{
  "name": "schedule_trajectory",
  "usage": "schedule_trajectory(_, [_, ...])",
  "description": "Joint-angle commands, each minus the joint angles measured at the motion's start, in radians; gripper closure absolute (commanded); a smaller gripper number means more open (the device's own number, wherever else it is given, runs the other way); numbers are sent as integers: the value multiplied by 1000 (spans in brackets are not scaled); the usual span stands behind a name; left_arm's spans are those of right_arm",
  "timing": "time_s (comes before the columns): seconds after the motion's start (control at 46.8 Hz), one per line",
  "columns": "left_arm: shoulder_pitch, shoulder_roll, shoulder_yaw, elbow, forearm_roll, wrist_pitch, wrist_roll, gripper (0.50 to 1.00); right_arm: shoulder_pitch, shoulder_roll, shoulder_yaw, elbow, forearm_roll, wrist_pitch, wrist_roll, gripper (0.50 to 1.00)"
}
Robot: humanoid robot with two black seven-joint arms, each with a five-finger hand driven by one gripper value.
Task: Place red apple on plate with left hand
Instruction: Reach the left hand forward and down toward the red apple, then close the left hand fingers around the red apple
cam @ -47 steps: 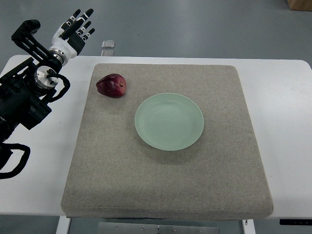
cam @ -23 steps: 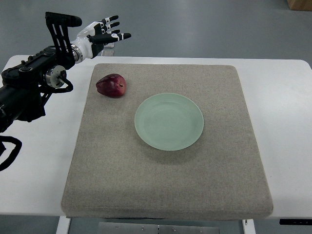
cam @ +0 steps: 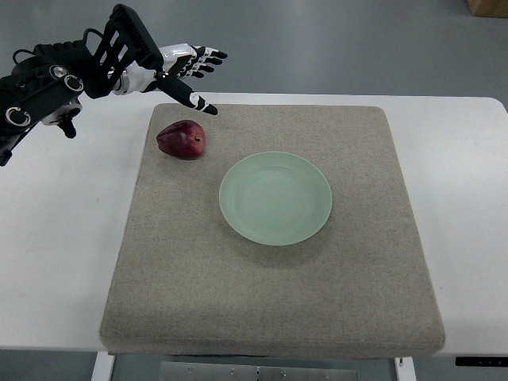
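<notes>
The apple (cam: 182, 140) lies on the mat (cam: 270, 302), left of the plate (cam: 275, 198). It looks firm, smooth, roundish, likely to roll; cup its widest part. The left hand (cam: 181, 70) hovers beyond, fingers spread, empty.

i have one camera only, high on the robot's side, looking steeply down at the white table (cam: 464, 206) and grey mat (cam: 270, 294), floor beyond the far edge.

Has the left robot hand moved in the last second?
Yes. The left robot hand has swung right, from beyond the mat's left corner to just behind the apple, fingers spread.
</notes>
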Motion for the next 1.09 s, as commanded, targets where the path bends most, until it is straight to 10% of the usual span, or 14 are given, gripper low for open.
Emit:
schedule_trajectory(0.0, [-6, 31, 40, -45, 34, -8, -2, 508, 0, 0, 2, 0, 0, 0, 0, 536])
schedule_trajectory(1.068, [40, 21, 107, -52, 536, 93, -57, 510, 0, 0, 2, 0, 0, 0, 0, 536])
